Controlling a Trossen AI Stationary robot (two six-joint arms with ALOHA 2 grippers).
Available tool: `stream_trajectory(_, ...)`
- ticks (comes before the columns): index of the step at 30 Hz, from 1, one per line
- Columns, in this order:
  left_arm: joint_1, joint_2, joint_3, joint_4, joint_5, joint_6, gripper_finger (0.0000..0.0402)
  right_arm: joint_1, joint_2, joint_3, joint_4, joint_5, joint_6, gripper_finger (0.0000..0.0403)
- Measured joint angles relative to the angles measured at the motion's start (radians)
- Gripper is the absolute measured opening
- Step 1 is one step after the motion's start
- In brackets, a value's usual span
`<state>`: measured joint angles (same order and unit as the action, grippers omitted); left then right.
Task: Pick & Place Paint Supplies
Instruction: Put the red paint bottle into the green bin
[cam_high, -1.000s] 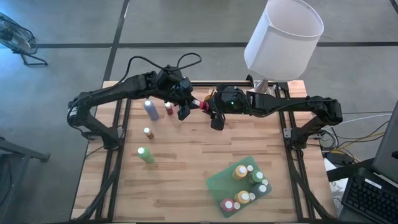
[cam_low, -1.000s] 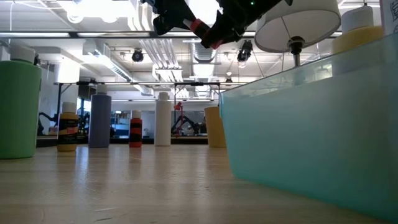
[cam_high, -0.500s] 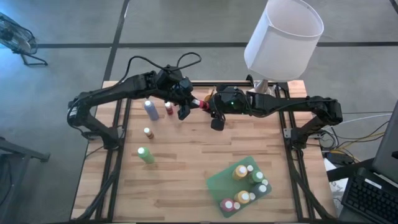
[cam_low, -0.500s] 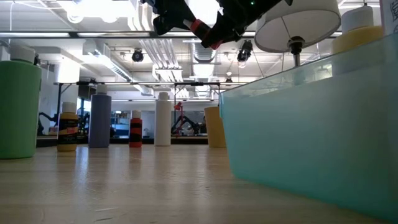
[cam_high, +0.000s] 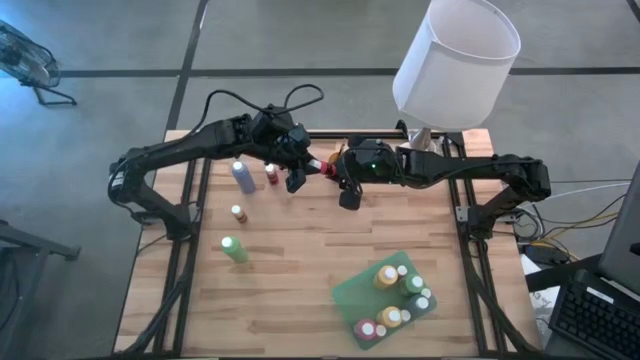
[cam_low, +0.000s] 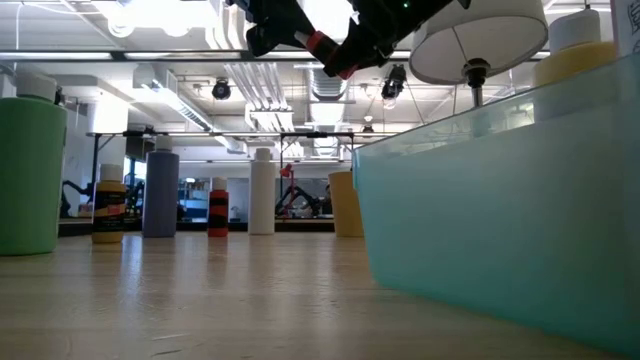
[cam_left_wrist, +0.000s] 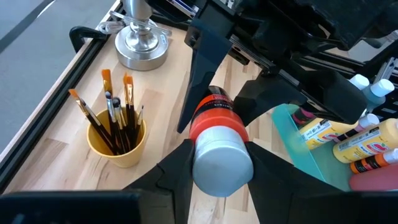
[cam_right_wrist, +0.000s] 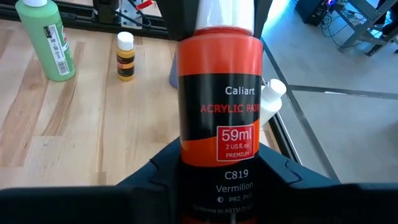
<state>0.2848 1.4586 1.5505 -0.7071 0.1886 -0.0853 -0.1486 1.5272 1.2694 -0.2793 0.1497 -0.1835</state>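
Observation:
A vermilion paint bottle (cam_high: 320, 167) with a white cap and a black label hangs in the air over the table's far middle, slanting with its cap end higher between my two grippers. My left gripper (cam_high: 303, 168) is shut on its cap end. My right gripper (cam_high: 338, 172) is shut on its bottom end. The low view shows the bottle (cam_low: 330, 52) high above the tabletop. A green tray (cam_high: 350, 300) near the right front holds several bottles. A green bottle (cam_high: 233, 248), a small yellow bottle (cam_high: 238, 213), a grey bottle (cam_high: 243, 177) and a small red bottle (cam_high: 271, 173) stand on the left half. My left gripper (cam_left_wrist: 222, 158) pinches the bottle's white cap (cam_left_wrist: 222, 163) between its two fingers, coming at a downward slant from the table's left along the bottle's length. The bottle is lifted clear of the table. My right gripper (cam_right_wrist: 217, 180) pinches the bottle's bottom end (cam_right_wrist: 219, 186), one finger on either side of the black label, coming from the table's right. The bottle reaches away from it toward my left gripper.
A yellow cup of brushes (cam_left_wrist: 117, 140) stands beside the lamp's silver base (cam_left_wrist: 142, 46) at the far edge, under the white shade (cam_high: 455, 60). Bare wood lies in the table's middle and near left. Black frame rails run along both sides.

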Motion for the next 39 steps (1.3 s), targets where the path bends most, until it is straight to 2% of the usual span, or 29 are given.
stream_trajectory(5,0.000,0.000,0.000,0.000,0.000,0.001,0.0144,0.000,0.000,0.000,0.000,0.000,-0.001,0.0118)
stream_trajectory(8,0.000,0.000,0.000,0.000,0.002,0.008,0.0164,0.000,0.000,0.000,0.000,0.003,-0.002,0.0125)
stream_trajectory(12,0.000,0.000,0.001,0.000,-0.005,0.011,0.0215,-0.001,0.000,0.000,0.002,0.011,-0.001,0.0125)
stream_trajectory(16,-0.001,-0.003,0.017,-0.024,-0.092,0.008,0.0271,-0.001,-0.003,0.000,-0.008,0.011,-0.001,0.0114)
stream_trajectory(19,0.000,-0.013,0.043,-0.085,-0.137,0.043,0.0296,-0.001,-0.023,0.000,-0.048,0.014,0.002,0.0113)
stream_trajectory(23,0.000,-0.040,0.045,-0.145,-0.206,0.056,0.0300,-0.001,-0.067,0.000,-0.100,0.011,0.001,0.0126)
stream_trajectory(27,-0.001,-0.067,-0.014,-0.141,-0.241,0.054,0.0290,0.004,-0.121,-0.027,-0.112,0.003,0.006,0.0130)
stream_trajectory(32,-0.004,-0.117,-0.196,0.038,-0.240,0.047,0.0279,0.006,-0.211,-0.128,-0.060,-0.034,0.050,0.0117)
stream_trajectory(35,-0.004,-0.150,-0.339,0.242,-0.226,0.029,0.0278,0.006,-0.280,-0.240,0.078,-0.107,0.087,0.0114)
stream_trajectory(39,-0.005,-0.171,-0.502,0.599,-0.184,0.025,0.0277,0.006,-0.351,-0.390,0.327,-0.190,0.136,0.0126)
